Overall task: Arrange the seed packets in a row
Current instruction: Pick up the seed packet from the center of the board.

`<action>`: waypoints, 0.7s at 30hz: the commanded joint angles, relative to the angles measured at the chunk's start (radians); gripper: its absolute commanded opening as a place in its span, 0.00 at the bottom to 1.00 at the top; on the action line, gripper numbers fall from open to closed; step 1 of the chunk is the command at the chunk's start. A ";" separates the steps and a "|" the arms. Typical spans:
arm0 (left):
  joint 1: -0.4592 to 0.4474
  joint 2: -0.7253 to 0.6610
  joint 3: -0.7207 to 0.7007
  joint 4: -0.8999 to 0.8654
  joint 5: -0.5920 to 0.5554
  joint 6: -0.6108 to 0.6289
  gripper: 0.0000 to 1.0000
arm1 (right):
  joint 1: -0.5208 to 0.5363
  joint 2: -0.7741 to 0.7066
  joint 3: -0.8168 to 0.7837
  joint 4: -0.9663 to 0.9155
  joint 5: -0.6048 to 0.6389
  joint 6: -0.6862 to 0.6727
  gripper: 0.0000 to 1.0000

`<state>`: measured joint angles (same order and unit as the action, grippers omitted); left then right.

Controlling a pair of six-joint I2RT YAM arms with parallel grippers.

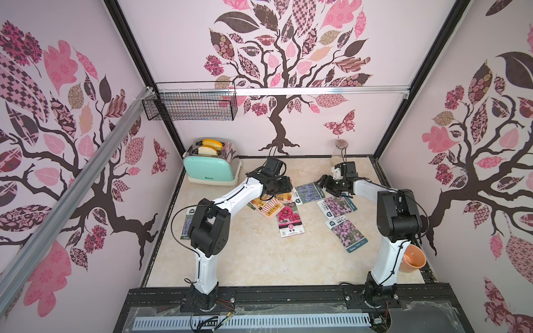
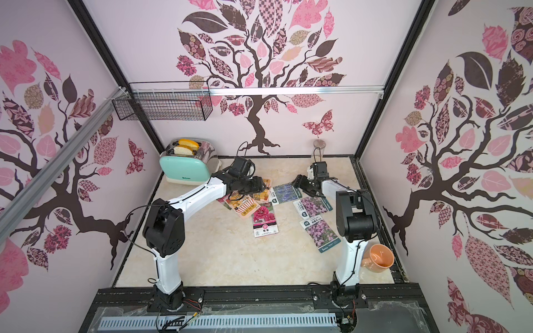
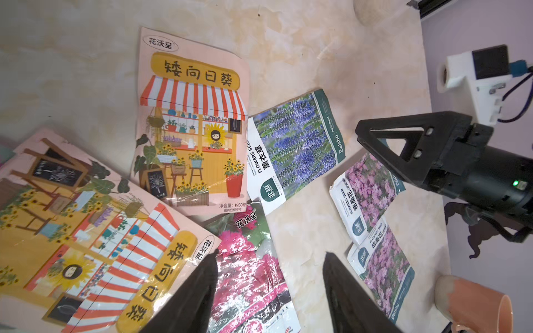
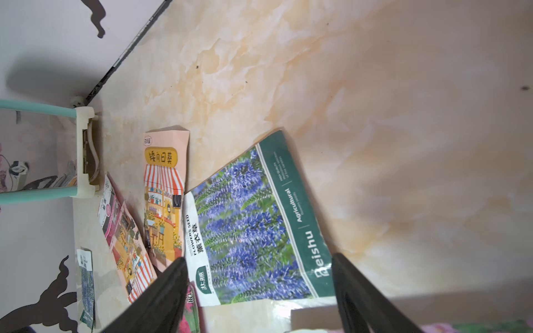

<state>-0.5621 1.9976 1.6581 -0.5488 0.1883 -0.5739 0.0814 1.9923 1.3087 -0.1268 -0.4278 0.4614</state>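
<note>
My left pincer and right pincer both gape released; the slick magenta packet overlaps a striped-awning packet, so I may drag both.

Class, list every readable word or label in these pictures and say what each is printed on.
"矮向日葵": flat orange striped-awning shop seed packet.
"FLOWERS SEED", "薰衣草", "Beishu", "Agricultural": glossy blue lavender seed packet.
"FLOWERS SEED", "格桑花": glossy lilac flower seed packet.
Too small to read: logo on the mint-green toaster.
Mostly lost in glare: print on the glossy magenta bloom seed packet.
</note>
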 commanded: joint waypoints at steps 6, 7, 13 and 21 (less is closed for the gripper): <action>-0.005 0.118 0.081 -0.040 0.018 0.030 0.58 | -0.016 0.019 0.020 -0.039 0.028 -0.042 0.80; -0.005 0.128 0.085 -0.038 0.022 0.029 0.58 | -0.018 0.022 0.018 -0.042 0.035 -0.043 0.80; -0.005 0.197 0.115 -0.025 0.039 0.042 0.53 | -0.032 0.028 0.001 -0.039 0.028 -0.052 0.80; -0.004 0.282 0.160 -0.051 0.039 0.046 0.45 | -0.032 0.048 -0.001 -0.036 0.016 -0.058 0.80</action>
<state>-0.5636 2.2494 1.7950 -0.5873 0.2218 -0.5423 0.0509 2.0125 1.3132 -0.1501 -0.4088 0.4183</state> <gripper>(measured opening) 0.455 0.800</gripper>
